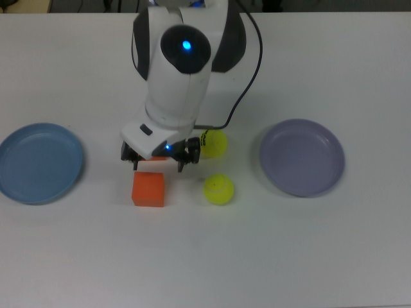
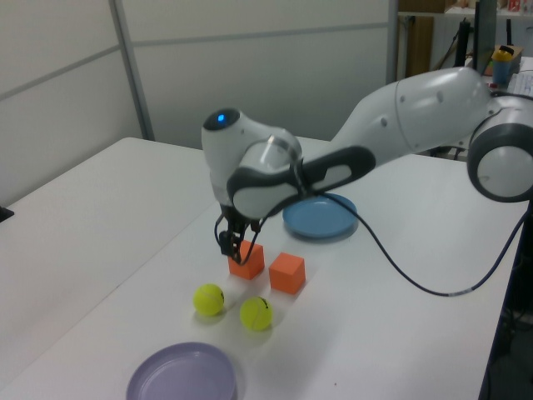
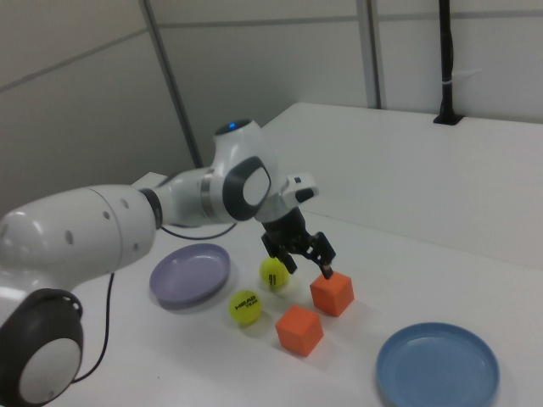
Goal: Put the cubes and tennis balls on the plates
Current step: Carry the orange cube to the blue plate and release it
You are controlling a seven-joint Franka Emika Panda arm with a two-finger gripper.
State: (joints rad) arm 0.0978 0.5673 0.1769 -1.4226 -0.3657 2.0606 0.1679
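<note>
The gripper (image 3: 304,259) stands with open jaws above one orange cube (image 3: 332,293) near the middle of the white tabletop (image 1: 359,64). The second cube (image 1: 148,188) sits just beside it. Both tennis balls (image 1: 218,189) lie between the cubes and the lavender plate (image 1: 302,157). The blue plate (image 1: 40,163) sits by the opposite edge, bare.
</note>
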